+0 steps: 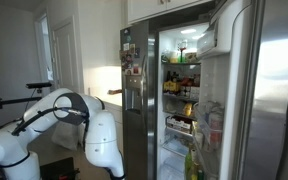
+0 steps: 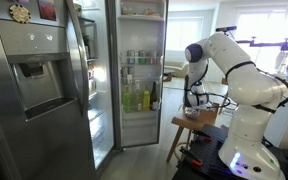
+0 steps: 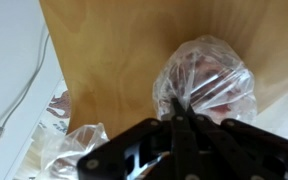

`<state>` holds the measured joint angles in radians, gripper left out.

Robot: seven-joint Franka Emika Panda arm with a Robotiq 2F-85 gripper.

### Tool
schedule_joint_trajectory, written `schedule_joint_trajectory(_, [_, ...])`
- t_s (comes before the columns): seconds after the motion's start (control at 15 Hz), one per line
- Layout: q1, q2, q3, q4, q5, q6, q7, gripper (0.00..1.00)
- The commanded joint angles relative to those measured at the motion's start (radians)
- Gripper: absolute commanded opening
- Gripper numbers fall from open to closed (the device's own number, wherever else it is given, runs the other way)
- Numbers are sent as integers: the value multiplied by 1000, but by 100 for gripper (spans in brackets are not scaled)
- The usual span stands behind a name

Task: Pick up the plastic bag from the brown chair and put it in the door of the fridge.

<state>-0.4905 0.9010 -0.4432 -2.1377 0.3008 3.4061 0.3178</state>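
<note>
Tool (image 3: 178, 113) tight on plastic bag (image 3: 210, 84) near edge of brown chair (image 3: 114, 50)

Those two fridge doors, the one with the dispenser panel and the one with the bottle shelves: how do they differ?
The narrow stainless-steel door with the dispenser panel is shut; the wide stainless-steel door with clear shelf bins stands open. The narrow door shows only its steel front; the wide door shows its white inner side, stocked with bottles. The wide door looks broader than the narrow door. Both are tall with steel outer faces.
</note>
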Motion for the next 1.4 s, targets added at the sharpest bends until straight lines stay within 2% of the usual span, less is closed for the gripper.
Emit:
schedule_joint_trajectory(0.0, [-41,-240,72,-110,-20,-18,-48,0])
schedule_joint_trajectory(0.27, [-94,-436,167,-184,-53,-22,-44,0])
schedule_joint_trajectory(0.67, [-211,-704,318,-335,-187,-44,4,0])
schedule_joint_trajectory(0.87, [-290,-822,431,-386,-237,-101,40,0])
schedule_joint_trajectory(1.07, [-351,-911,559,-414,-237,-153,73,0])
schedule_joint_trajectory(1.27, [-333,-967,633,-421,-185,-171,78,0])
schedule_joint_trajectory(1.33, [-167,-977,506,-414,-122,-179,45,0])
